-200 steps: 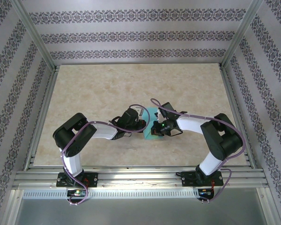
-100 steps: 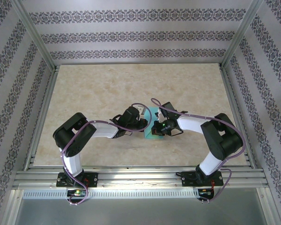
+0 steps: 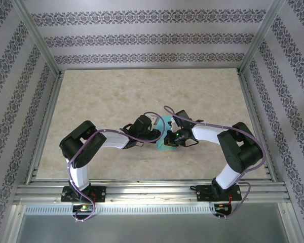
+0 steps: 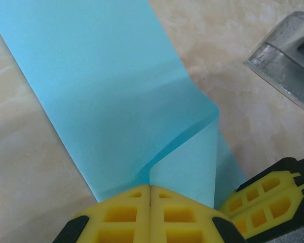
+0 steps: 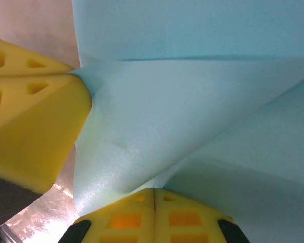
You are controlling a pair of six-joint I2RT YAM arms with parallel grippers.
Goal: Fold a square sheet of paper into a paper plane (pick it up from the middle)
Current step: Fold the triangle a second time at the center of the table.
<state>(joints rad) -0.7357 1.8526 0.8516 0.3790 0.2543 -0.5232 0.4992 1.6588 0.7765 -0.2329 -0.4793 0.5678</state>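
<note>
left gripper (image 4: 150,196) and right gripper (image 5: 153,196) both pinch tight on the square sheet of paper (image 4: 101,86) near the middle of the table. looks mid-fold; next, press the flap flat.

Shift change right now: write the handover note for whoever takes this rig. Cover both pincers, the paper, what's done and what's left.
Left pincer: shut, pinching an edge of the square sheet of paper.
Right pincer: shut on the same sheet, close beside the left one.
Paper: near the middle of the table, part lying flat, part lifted and curled over between the two pincers.
Done: both arms grip the sheet and a first bend is raised; I cannot tell whether it is creased.
Left: flatten that fold, then make all the other folds. There is no plane shape yet.
</note>
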